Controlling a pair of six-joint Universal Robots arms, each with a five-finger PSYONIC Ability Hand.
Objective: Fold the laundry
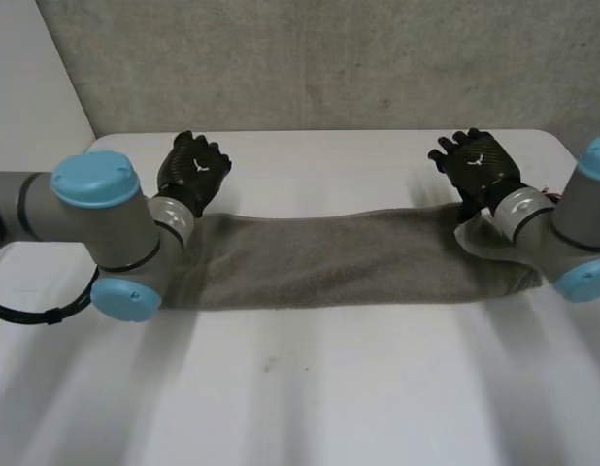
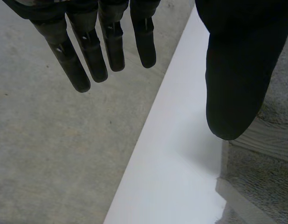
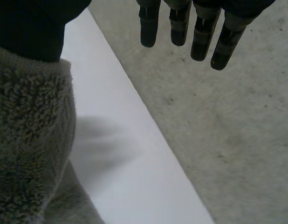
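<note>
A grey-green fleecy towel (image 1: 329, 257) lies as one long folded strip across the white table (image 1: 329, 388). My left hand (image 1: 193, 170) hovers past the strip's left end, near the table's far edge. In the left wrist view its fingers (image 2: 111, 46) hang straight and apart from the thumb, holding nothing, with the towel's corner (image 2: 265, 177) beside the thumb. My right hand (image 1: 480, 165) is at the strip's right end, also by the far edge. Its fingers (image 3: 179, 25) are straight and empty, and the towel (image 3: 27, 140) bunches up against the thumb side.
Right behind both hands runs the table's far edge (image 2: 148, 140), with a grey concrete wall (image 1: 329, 58) beyond it. The towel's right end rests against my right wrist. Bare white tabletop stretches in front of the towel.
</note>
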